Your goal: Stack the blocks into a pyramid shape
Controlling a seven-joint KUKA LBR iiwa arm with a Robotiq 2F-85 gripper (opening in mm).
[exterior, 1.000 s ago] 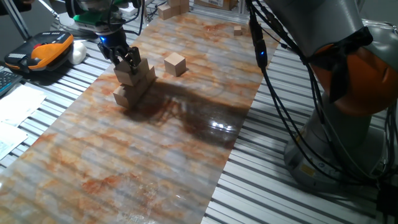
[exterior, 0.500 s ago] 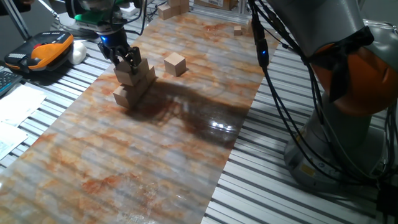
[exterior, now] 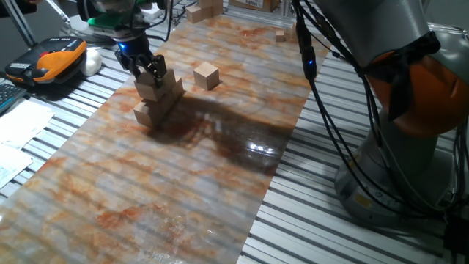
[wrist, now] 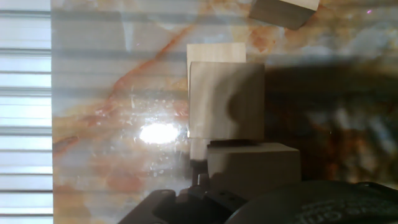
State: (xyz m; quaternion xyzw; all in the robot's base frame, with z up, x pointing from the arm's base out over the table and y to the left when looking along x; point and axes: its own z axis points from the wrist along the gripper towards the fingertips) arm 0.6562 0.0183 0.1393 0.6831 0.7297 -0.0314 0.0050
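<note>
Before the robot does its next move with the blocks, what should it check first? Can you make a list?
1. Is the gripper right at the stack? Ok, it sits at the top block.
2. Is the gripper holding that block or has it let go? Cannot tell.
3. Is the top block square on the blocks under it? Cannot tell; the hand view shows edges slightly offset.
4. Is the stack standing, not toppled? Ok.
5. Is the loose block free to pick up? Ok, it stands apart from the stack with nothing on it.
</note>
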